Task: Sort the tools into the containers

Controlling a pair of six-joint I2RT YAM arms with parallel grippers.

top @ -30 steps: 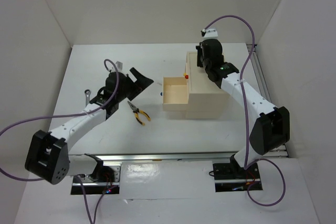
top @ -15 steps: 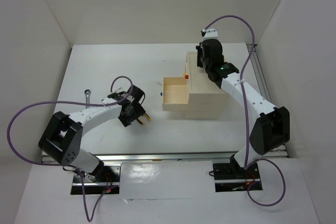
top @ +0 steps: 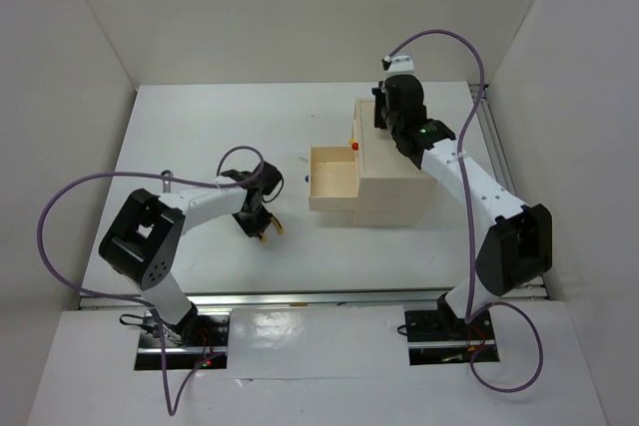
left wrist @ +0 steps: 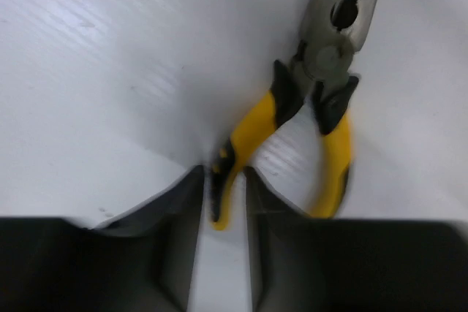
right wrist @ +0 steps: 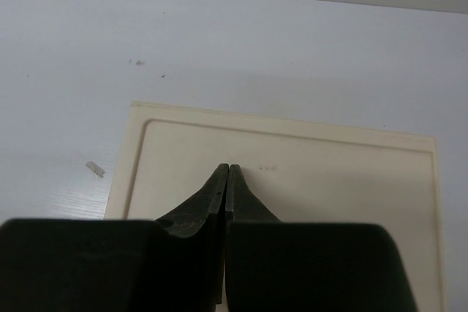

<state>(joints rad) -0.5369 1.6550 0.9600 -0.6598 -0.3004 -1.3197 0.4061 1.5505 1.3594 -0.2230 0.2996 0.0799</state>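
Observation:
The pliers (top: 270, 230) with yellow-black handles lie on the white table, left of the beige box (top: 399, 192). In the left wrist view the pliers (left wrist: 330, 60) point away from me, and my left gripper (left wrist: 221, 180) is low over them. Its dark fingers (left wrist: 172, 231) straddle the end of one handle, with a sliver of space showing on the right side. My right gripper (right wrist: 228, 168) is shut and empty, hovering over the box top (right wrist: 329, 180). One pale drawer (top: 314, 179) stands pulled out to the left, nothing visible inside.
A silver wrench (top: 166, 180) lies near the table's left side, partly behind the left arm's cable. A red knob (top: 354, 146) shows on the box front above the open drawer, a blue knob (top: 306, 178) at the drawer's left end. Walls enclose three sides.
My left arm swung down onto the pliers, and its jaws narrowed around one handle. The right arm has not moved.

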